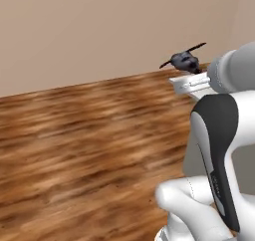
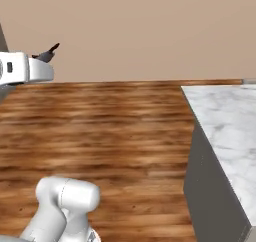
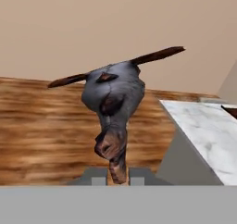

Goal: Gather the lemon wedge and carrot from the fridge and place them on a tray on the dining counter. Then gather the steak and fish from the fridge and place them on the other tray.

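The gripper [image 3: 118, 174] is clamped on the fish [image 3: 113, 102] — a dark grey lump with thin fins — held in the air above the wood floor [image 1: 84, 150], near the dining counter [image 2: 227, 131].

Fish [image 3: 113, 98] tail end between pincer fingertips

My gripper [image 3: 118, 174] is raised above the wood floor [image 1: 74, 150], closed on the lower end of the fish [image 3: 113, 102], which stands up from between my fingertips. In the left base view the fish [image 1: 184, 60] sits beyond my hand, in front of the back wall [image 1: 99, 31]. The dining counter [image 2: 230, 131] lies to my right, with floor between it and the wall.
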